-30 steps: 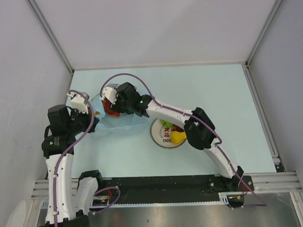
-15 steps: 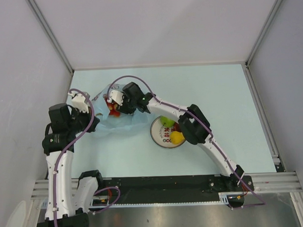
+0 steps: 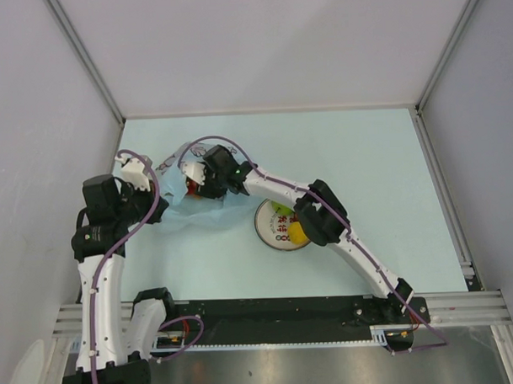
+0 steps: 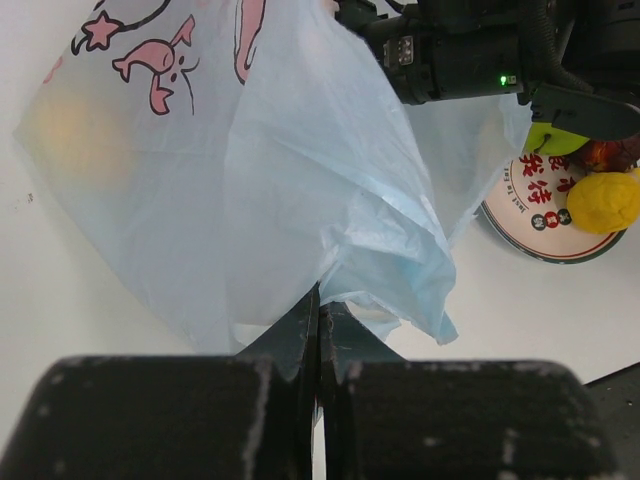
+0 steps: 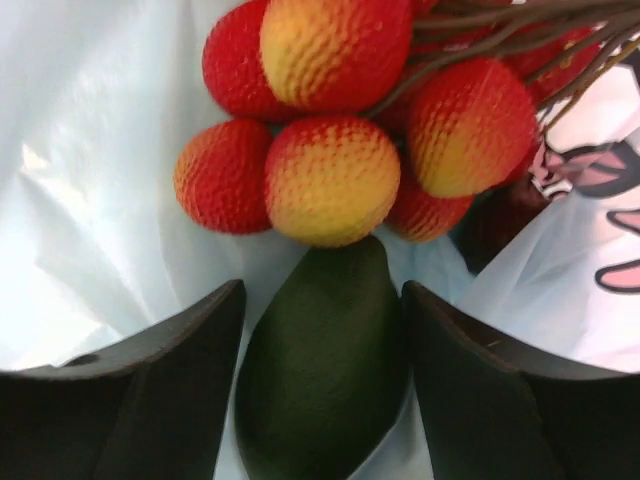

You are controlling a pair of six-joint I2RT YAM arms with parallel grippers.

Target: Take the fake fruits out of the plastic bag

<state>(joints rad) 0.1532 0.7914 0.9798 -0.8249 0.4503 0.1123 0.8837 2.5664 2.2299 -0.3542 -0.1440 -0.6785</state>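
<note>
The light-blue plastic bag (image 3: 213,209) lies at the left of the table. My left gripper (image 3: 154,212) is shut on a fold of the bag's edge (image 4: 330,270). My right gripper (image 3: 194,179) is inside the bag's mouth, open. Its fingers (image 5: 170,390) closely flank a dark green fruit (image 5: 325,365) lying on the bag's inside. A cluster of red berries (image 5: 330,180) lies just beyond it and shows red in the top view (image 3: 189,188). An orange piece (image 4: 70,140) shows dimly through the bag.
A round white plate (image 3: 266,231) with red lettering sits right of the bag. It holds a green apple (image 4: 555,138), a yellow fruit (image 4: 605,200) and a reddish one (image 4: 612,155). My right arm (image 3: 320,215) crosses over the plate.
My right gripper has moved deeper into the bag's mouth and its elbow has swung left over the plate. The left gripper has kept hold of the bag.
</note>
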